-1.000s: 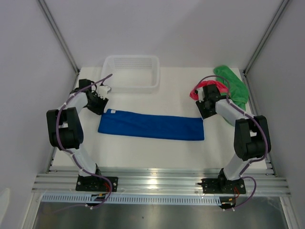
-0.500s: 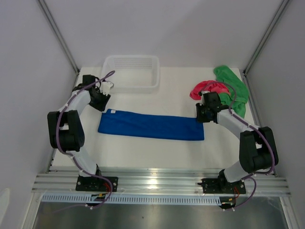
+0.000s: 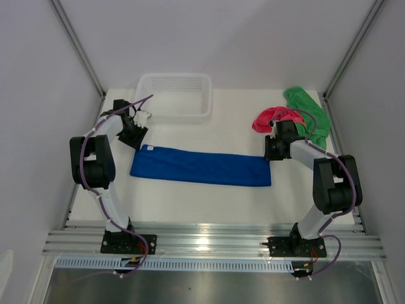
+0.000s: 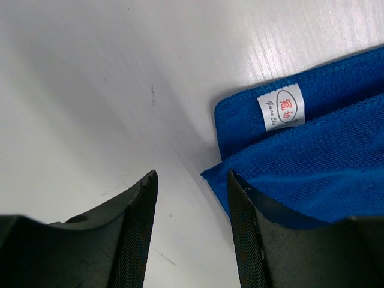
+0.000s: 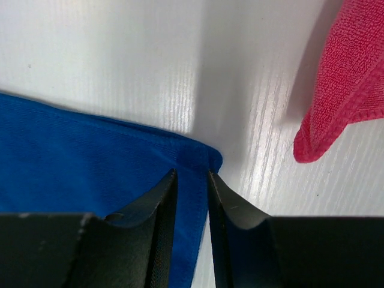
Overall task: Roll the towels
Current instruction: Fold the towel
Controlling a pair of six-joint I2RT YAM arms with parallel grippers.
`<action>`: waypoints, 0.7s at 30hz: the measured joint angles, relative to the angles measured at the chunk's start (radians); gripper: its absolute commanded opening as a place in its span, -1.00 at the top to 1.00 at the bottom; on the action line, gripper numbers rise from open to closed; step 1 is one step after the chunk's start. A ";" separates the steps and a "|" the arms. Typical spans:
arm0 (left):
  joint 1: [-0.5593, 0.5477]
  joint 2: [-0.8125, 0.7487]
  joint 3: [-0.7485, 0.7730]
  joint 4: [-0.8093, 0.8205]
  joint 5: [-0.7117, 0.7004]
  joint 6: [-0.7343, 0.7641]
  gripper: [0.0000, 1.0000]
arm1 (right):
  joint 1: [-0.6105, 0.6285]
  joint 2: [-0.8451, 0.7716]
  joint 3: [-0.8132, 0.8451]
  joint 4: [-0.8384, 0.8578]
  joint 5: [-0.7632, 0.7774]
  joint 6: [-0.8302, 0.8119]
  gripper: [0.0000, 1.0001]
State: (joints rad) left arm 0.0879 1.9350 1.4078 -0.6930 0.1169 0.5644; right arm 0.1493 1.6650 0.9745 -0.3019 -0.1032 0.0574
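Note:
A royal blue towel lies folded into a long flat strip across the middle of the table. My left gripper stands open at its far left corner; in the left wrist view the gripper has bare table and the towel's corner between its fingers, and the blue towel with its white label lies beside the right finger. My right gripper is at the far right corner, its jaws narrowly open over the blue towel's hem. The pink-red towel and green towel lie crumpled behind it.
A white mesh basket stands at the back of the table, just beyond the left gripper. White walls close in the table on both sides and at the back. A metal rail runs along the near edge.
The right gripper has come down from beside the pink-red towel onto the blue towel's far right corner. The left gripper has edged inward at the left corner and its jaws have widened a little.

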 measured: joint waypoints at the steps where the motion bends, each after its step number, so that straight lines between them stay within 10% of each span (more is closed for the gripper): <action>1: 0.000 0.005 0.005 0.000 0.002 0.004 -0.06 | -0.004 0.011 0.002 0.003 -0.007 -0.006 0.43; 21: 0.002 0.108 0.138 -0.225 0.075 0.095 0.20 | -0.016 0.065 0.012 0.026 -0.048 -0.036 0.45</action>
State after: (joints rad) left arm 0.0902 2.0434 1.5463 -0.9184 0.1921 0.6594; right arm 0.1333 1.7298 0.9867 -0.2760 -0.1513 0.0216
